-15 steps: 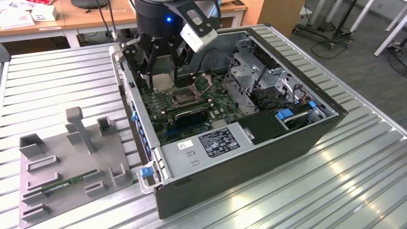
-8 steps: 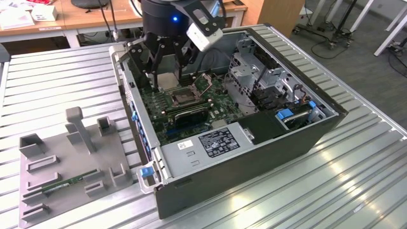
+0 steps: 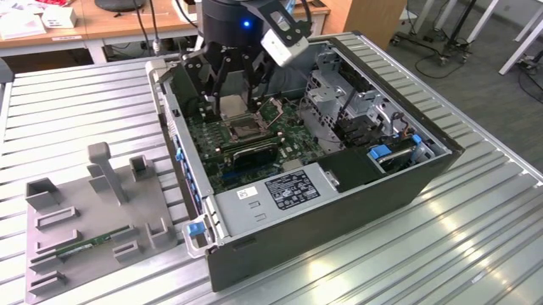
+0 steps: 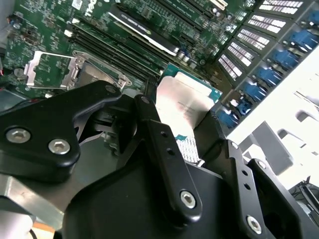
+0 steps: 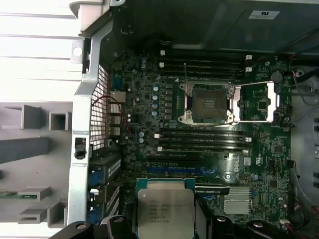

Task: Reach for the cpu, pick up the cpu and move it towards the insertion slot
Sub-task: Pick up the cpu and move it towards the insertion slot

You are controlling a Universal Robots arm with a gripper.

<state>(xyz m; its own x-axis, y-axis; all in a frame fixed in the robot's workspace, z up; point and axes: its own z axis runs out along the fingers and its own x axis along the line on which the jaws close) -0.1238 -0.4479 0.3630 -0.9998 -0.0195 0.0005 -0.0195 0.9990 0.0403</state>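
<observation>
I've got the black claw [image 3: 233, 95] pinched on the cpu [image 5: 166, 213], the flat square chip with its pale silvery metal face and thin green rim, held between the fingers [image 4: 162, 144] inside the open dark computer case [image 3: 407, 184]. The insertion slot [image 5: 208, 103], the square metal-framed socket with a dark centre, lies ahead of the claw across the green motherboard [image 5: 259, 164], with the black memory slots [image 5: 202, 139] between, frame open.
</observation>
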